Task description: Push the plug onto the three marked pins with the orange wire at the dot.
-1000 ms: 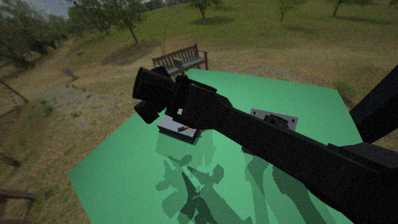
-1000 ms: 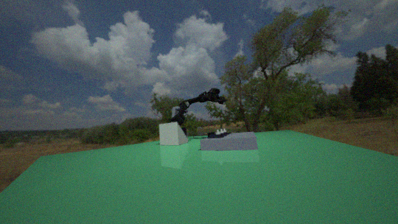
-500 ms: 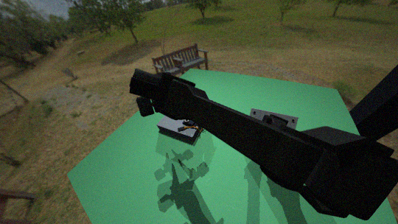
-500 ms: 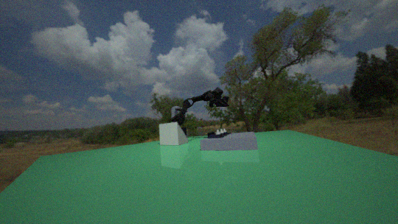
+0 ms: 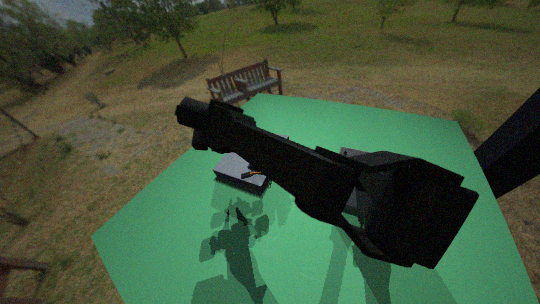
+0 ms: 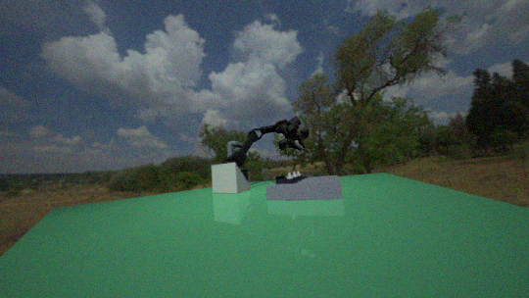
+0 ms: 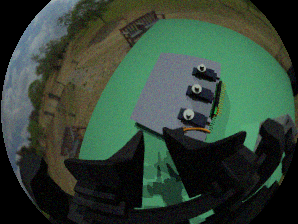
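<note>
The grey holder point(image 5: 234, 165) point(image 6: 313, 188) point(image 7: 160, 87) carries three dark servos with white horns; the servo nearest my fingers point(image 7: 194, 117) has an orange lead point(image 7: 196, 129) point(image 5: 254, 173) curving beside it. A small dark piece point(image 5: 246, 175), perhaps the plug, lies at the lead's end in the top view. In the wrist view the lead runs out of sight by my right finger. A row of pins with coloured marks point(image 7: 218, 100) runs along the holder's right edge. My gripper point(image 7: 152, 132) is partly open and empty, held well above the holder.
The green table point(image 5: 300, 270) point(image 6: 147, 245) point(image 7: 110, 120) surrounds the holder. The arm point(image 5: 295, 165) crosses above the table and hides part of the holder in the top view. A pale base block point(image 6: 225, 177) stands left of the holder in the exterior view.
</note>
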You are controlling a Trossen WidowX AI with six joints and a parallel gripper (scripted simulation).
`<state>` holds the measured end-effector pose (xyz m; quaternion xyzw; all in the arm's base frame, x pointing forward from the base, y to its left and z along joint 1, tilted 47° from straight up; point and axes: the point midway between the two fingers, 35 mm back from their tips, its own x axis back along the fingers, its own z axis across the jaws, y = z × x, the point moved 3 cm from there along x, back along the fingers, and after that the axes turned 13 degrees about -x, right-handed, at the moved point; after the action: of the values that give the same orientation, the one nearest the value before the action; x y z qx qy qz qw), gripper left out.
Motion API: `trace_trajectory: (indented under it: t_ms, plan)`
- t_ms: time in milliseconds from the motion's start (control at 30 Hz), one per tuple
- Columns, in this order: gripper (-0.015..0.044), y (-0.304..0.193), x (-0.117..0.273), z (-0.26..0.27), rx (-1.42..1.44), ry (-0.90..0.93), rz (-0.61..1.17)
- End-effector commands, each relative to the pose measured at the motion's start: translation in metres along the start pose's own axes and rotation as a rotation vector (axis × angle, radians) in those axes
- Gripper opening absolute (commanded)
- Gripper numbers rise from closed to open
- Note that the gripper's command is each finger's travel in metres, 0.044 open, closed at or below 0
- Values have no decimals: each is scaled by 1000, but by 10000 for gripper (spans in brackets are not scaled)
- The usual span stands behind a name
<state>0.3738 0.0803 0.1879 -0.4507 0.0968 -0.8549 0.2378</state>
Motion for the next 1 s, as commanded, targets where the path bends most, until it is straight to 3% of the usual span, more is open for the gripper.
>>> trace_trajectory:
  t_ms: [0, 967]
  plan:
    - [115, 0, -10, -3, -104, -57, 29]
    - [115, -6, -66, -32, -945, -525, 85]
